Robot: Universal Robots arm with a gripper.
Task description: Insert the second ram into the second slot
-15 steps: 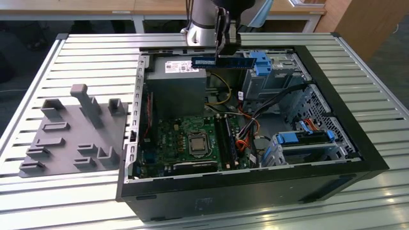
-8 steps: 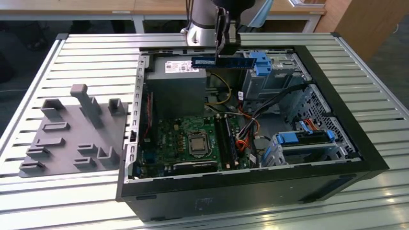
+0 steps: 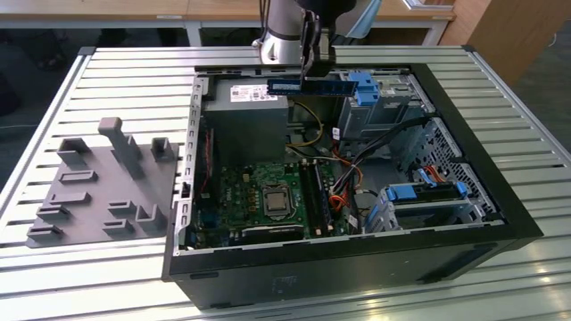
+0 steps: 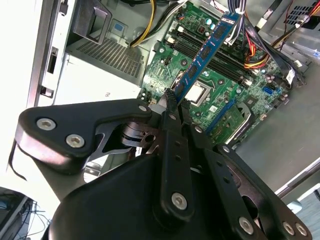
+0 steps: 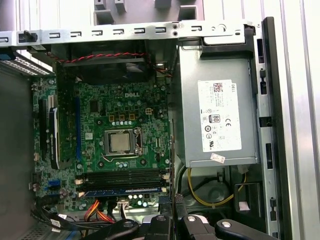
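- 1 slatted table (image 3: 53, 281). 1 grey fixture plate (image 3: 98, 194) sits near its left edge in the exterior view.
- 1 open PC case (image 3: 357, 267) lies on its side mid-table. 1 power supply (image 3: 245, 114) is in its far-left corner, and 1 motherboard (image 3: 267, 200) is toward its near edge.
- 1 gripper (image 3: 312, 75) hangs over the case's far edge, fingers (image 4: 167, 107) clamped on the second ram (image 3: 299, 87).
- The stick is airborne, roughly level and well above the board. It sits between the power supply and the far blue drive bracket (image 3: 366, 85).
- DIMM slots (image 5: 125, 175): 1 seated stick (image 5: 125, 191), with at least 2 empty black slots just beside it. Ram total: 2.
- Blue drive brackets: 2 spots, the second (image 3: 428, 192) near the case's right edge.
- Risk: the stick juts out past the fingertips, so it can pivot in the grip once it meets the slot.
- Risk: the empty slots are close together, so a small lateral error puts it in the wrong one or on the ridge between them.
- Risk: the orange cables (image 5: 100, 215) just beside the slot ends could snag.
- Can't tell notch orientation or latch state. A reversed stick or shut latches would mean forcing it.
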